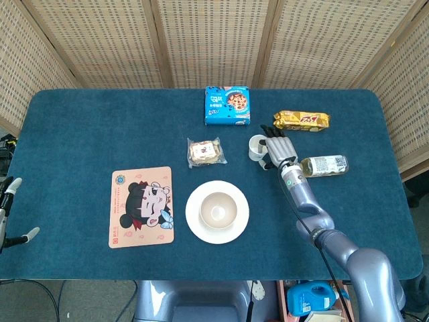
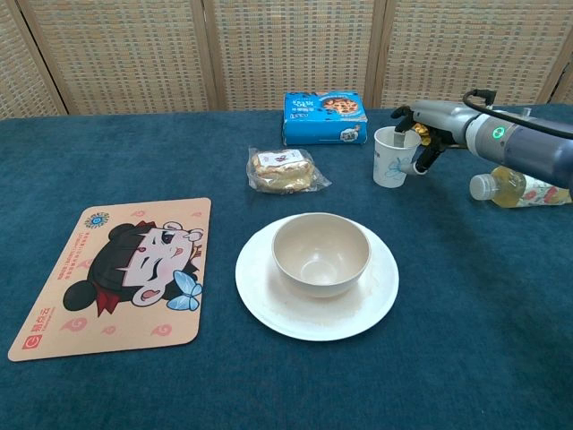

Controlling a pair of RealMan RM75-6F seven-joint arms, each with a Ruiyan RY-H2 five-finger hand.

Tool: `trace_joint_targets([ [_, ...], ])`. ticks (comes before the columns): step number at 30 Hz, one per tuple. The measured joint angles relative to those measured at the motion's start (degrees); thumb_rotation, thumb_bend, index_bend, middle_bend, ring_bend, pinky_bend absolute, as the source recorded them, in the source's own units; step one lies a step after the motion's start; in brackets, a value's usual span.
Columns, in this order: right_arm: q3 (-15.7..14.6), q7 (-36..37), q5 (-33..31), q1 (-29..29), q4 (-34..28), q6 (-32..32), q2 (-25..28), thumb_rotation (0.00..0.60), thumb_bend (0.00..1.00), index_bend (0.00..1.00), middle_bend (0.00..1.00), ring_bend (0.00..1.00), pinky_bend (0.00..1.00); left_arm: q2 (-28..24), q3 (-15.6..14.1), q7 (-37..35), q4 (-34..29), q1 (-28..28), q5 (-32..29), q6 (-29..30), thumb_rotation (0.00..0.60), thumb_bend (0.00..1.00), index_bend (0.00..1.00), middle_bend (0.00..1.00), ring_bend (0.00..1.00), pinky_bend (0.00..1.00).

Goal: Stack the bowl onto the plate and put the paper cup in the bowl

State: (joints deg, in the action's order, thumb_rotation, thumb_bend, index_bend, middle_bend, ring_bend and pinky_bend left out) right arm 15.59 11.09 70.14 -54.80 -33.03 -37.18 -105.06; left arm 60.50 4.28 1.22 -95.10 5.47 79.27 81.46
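A cream bowl (image 1: 217,210) (image 2: 320,253) sits upright in the white plate (image 1: 240,226) (image 2: 380,296) near the table's front middle. The white paper cup (image 1: 256,147) (image 2: 390,159) stands upright on the blue cloth, behind and to the right of the plate. My right hand (image 1: 279,151) (image 2: 417,136) is at the cup's right side, with a finger over the rim and the thumb against the outer wall, pinching it. My left hand (image 1: 7,209) shows only at the far left edge of the head view, fingers apart and holding nothing.
A cartoon placemat (image 2: 121,273) lies front left. A wrapped snack (image 2: 285,170) and a blue cookie box (image 2: 325,117) lie behind the plate. A yellow snack packet (image 1: 302,120) and a lying bottle (image 2: 519,185) are beside my right arm.
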Motion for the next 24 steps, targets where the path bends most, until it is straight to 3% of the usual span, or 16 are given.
trace_joint_targets([
  [8, -0.21, 3.52, 1.9, -0.37, 1.48, -2.02, -0.91, 0.6, 0.42, 0.62, 0.0, 0.0, 0.0, 0.16, 0.03, 0.5, -0.05, 0.19, -0.4, -0.32, 0.6, 0.0, 0.0, 0.0, 0.0, 0.0],
  [15, -0.72, 4.86, 3.83, 0.13, -1.28, -5.41, 0.85, 0.6, 0.42, 0.63, 0.0, 0.0, 0.0, 0.23, -0.19, 0.87, -0.23, 0.18, -0.15, -0.27, 0.6, 0.0, 0.0, 0.0, 0.0, 0.0],
  [20, -1.31, 4.8, 5.72, 1.15, -7.29, -8.92, 4.64, 0.6, 0.43, 0.63, 0.0, 0.0, 0.0, 0.16, -0.54, 0.91, -0.4, 0.12, 0.68, -0.05, 0.6, 0.0, 0.0, 0.0, 0.0, 0.0],
  [24, -2.37, 3.36, 7.57, 2.51, -16.18, -11.19, 10.07, 0.6, 0.43, 0.63, 0.0, 0.0, 0.0, 0.08, -0.9, 0.88, -0.56, 0.08, 1.71, 0.22, 0.6, 0.0, 0.0, 0.0, 0.0, 0.0],
])
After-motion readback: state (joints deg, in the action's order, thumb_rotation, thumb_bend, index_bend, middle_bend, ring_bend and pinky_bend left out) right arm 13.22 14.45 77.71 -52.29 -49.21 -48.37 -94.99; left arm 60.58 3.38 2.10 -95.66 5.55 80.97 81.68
